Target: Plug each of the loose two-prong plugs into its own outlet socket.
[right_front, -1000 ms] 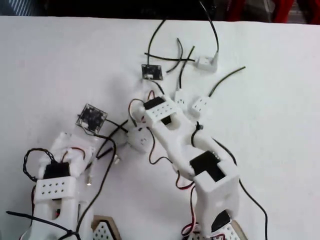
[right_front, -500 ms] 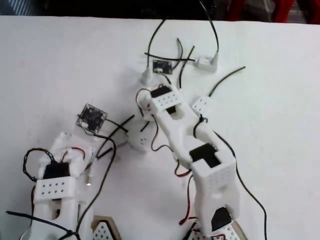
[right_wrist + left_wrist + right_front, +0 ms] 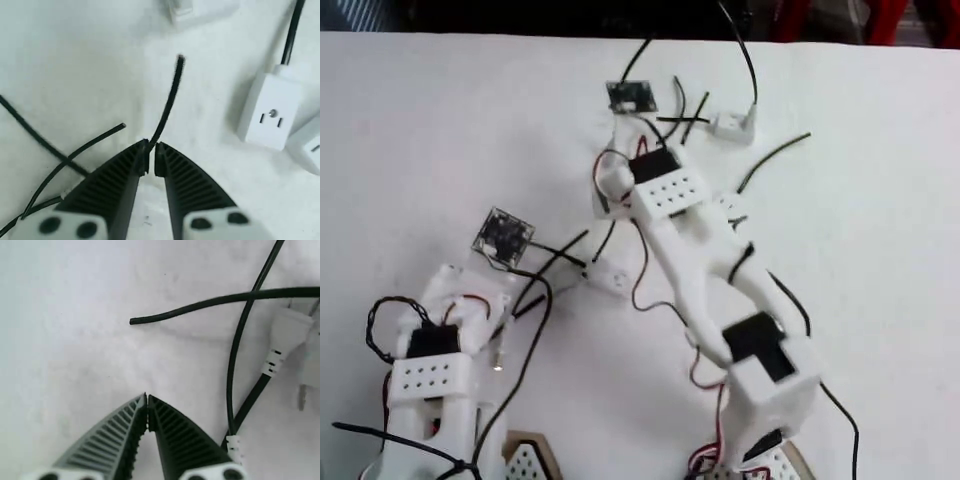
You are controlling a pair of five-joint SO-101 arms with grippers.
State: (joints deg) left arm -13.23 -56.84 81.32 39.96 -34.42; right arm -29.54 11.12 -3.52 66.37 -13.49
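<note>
My right gripper (image 3: 150, 146) is shut, and a loose black cord (image 3: 169, 100) runs away from just in front of its tips. Close beside the cord lie a white outlet socket (image 3: 270, 112) and a second one (image 3: 309, 145). In the high view the right arm (image 3: 665, 190) stretches toward the far middle of the table, among black cords. My left gripper (image 3: 147, 399) is shut over bare table. A white two-prong plug (image 3: 287, 330) on a black cord lies off to its side. The left arm (image 3: 440, 340) sits at the near left.
A white outlet block (image 3: 610, 277) lies between the arms. Another white piece (image 3: 732, 125) with a cord sits at the far right of the cord tangle. A cut cord end (image 3: 131, 321) lies ahead of the left gripper. The table's left and right sides are bare white.
The right arm has shifted slightly toward the far side. The left arm has not moved.
</note>
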